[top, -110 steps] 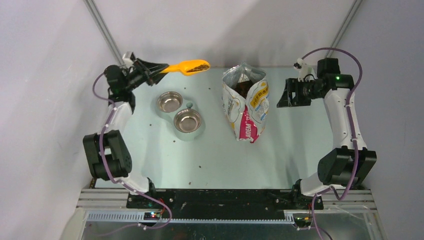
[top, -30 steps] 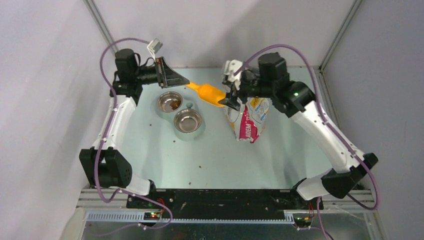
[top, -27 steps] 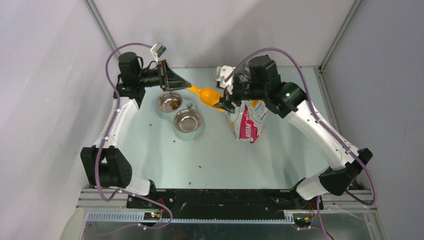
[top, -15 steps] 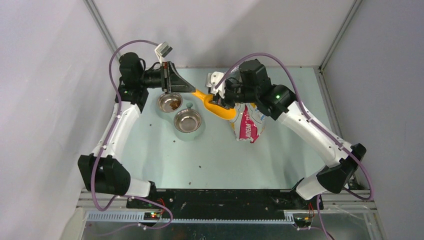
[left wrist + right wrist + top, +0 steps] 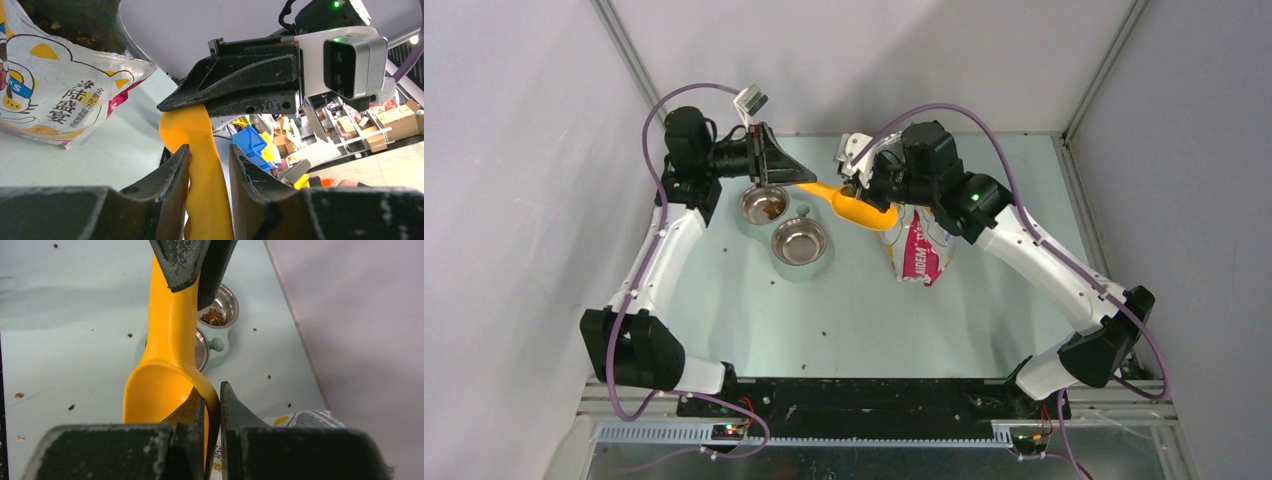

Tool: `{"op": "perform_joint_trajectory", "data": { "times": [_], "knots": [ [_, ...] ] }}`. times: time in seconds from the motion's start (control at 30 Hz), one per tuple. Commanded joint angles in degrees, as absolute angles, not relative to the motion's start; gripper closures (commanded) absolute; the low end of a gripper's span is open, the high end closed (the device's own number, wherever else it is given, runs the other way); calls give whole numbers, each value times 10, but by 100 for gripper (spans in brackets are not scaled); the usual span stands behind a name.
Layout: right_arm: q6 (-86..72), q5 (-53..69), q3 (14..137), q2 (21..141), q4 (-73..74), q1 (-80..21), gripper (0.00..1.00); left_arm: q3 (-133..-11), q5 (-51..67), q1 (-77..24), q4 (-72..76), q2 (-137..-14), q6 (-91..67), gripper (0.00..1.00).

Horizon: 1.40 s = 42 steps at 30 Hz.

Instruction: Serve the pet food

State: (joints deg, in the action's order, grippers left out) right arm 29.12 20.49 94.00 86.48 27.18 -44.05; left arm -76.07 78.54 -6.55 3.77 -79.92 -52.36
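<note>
Top view: the orange scoop hangs just left of the bag, long axis pointing from the bag toward the far bowl, where pet food sits. Left wrist: left jaws pinch the handle. Right wrist: right jaws pinch the cup's rim, the end nearer the bag; looks like a handover

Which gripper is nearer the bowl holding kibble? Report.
Left. The left gripper hovers at the bowl, holding the orange scoop by its handle; the right gripper pinches its cup, farther right.
</note>
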Motion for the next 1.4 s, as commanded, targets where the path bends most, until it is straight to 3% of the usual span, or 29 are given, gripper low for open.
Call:
{"op": "perform_joint_trajectory", "data": {
  "times": [0.0, 0.43, 0.9, 1.13, 1.37],
  "knots": [
    [263, 173, 928, 869, 276, -453, 100, -767, 776, -73, 52, -781, -538, 63],
    [146, 118, 908, 863, 246, -437, 100, -777, 761, -74, 50, -783, -554, 55],
    [86, 96, 904, 862, 239, -437, 100, -768, 758, -75, 40, -782, -544, 61],
    [67, 80, 907, 865, 235, -438, 100, -762, 756, -74, 37, -779, -537, 54],
    [55, 73, 907, 870, 232, -440, 100, -765, 755, -74, 36, -784, -537, 52]
  ]
}}
